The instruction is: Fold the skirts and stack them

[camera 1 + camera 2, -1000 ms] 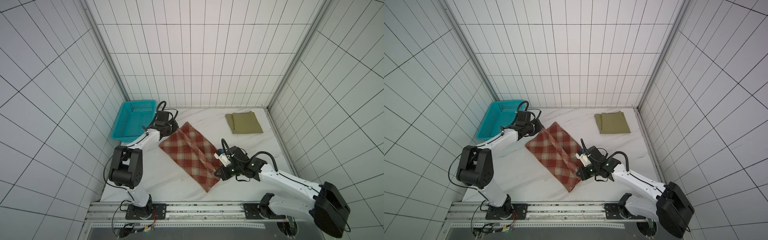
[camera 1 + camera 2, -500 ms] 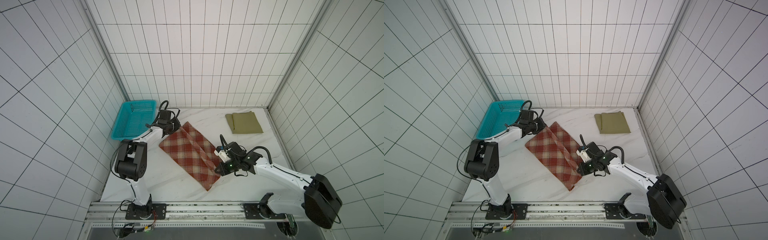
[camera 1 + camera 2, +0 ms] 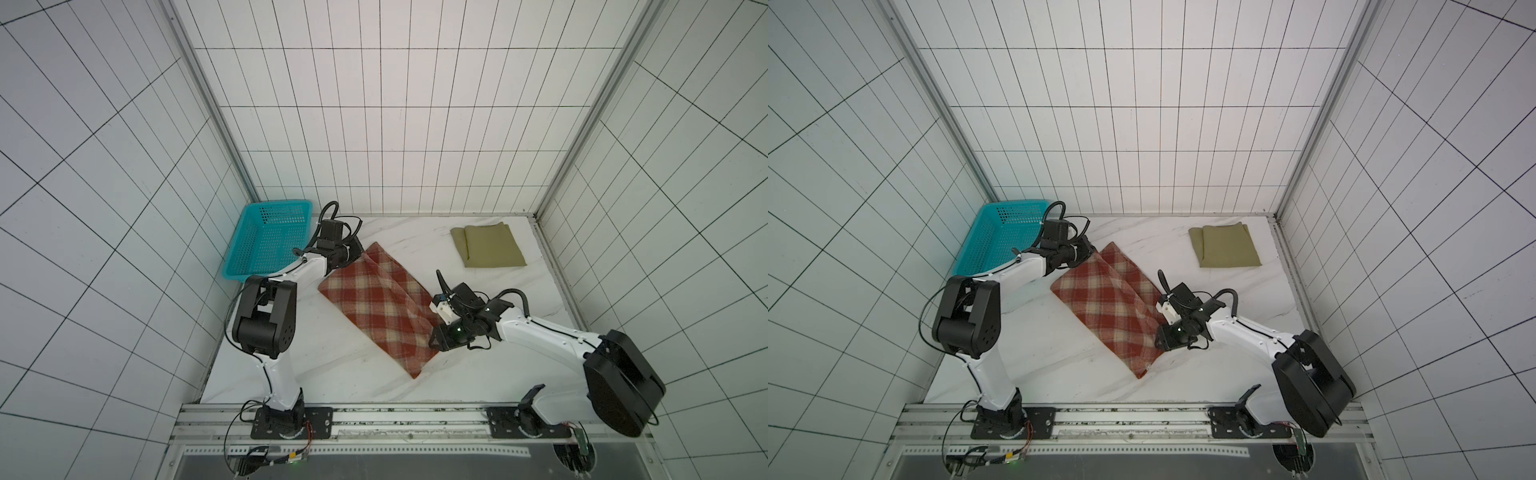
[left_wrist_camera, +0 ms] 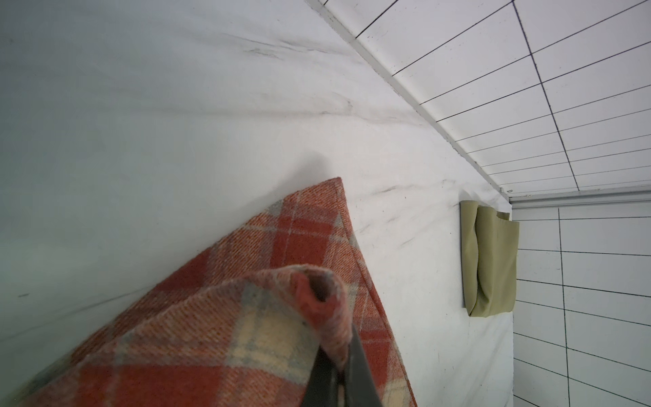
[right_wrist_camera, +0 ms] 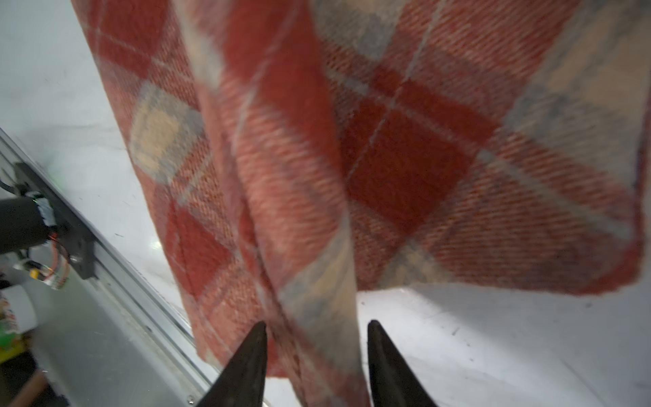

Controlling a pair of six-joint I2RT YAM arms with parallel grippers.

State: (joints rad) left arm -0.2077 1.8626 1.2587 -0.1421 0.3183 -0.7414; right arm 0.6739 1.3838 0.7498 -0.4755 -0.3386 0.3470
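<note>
Plaid skirt (image 4: 225,338) tight in left tool (image 4: 340,364)

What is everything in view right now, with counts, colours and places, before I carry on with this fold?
plaid skirt: one, red and cream, partly folded, lying diagonally at table centre
olive skirt: one, olive-khaki, folded, far right corner of the table, apart from the plaid one
basket: one, teal, far left corner, looks empty
table: one, white marbled, under everything
rail: one, grey metal, along the near edge, carrying both arm bases
left gripper: one, dark fingers, shut on the plaid skirt's far corner, beside the basket
right gripper: one, dark fingers, open, at the plaid skirt's right edge, a fold between the jaws
</note>
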